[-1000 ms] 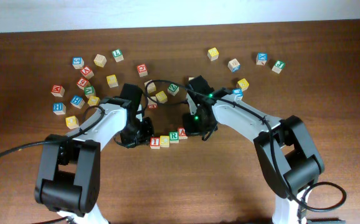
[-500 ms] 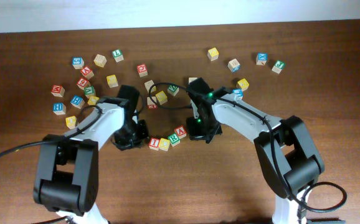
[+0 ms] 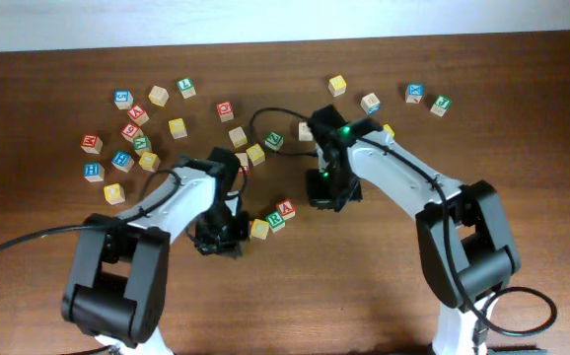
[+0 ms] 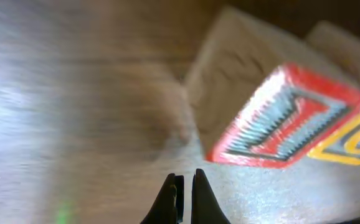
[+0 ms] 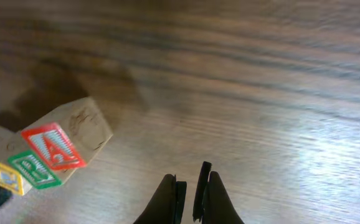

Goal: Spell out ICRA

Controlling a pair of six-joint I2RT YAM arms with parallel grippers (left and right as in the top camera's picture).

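Right gripper [image 3: 326,197] backed off A cube [image 3: 286,208], seemingly closed, open tabletop [image 5: 167,124] between

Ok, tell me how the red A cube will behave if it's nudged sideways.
The A cube looks like solid wood with flat faces, so it will probably slide stiffly rather than roll. It sits against the R cube, so a push that way would likely shift that too. On the smooth table it may spin if pushed off-centre.
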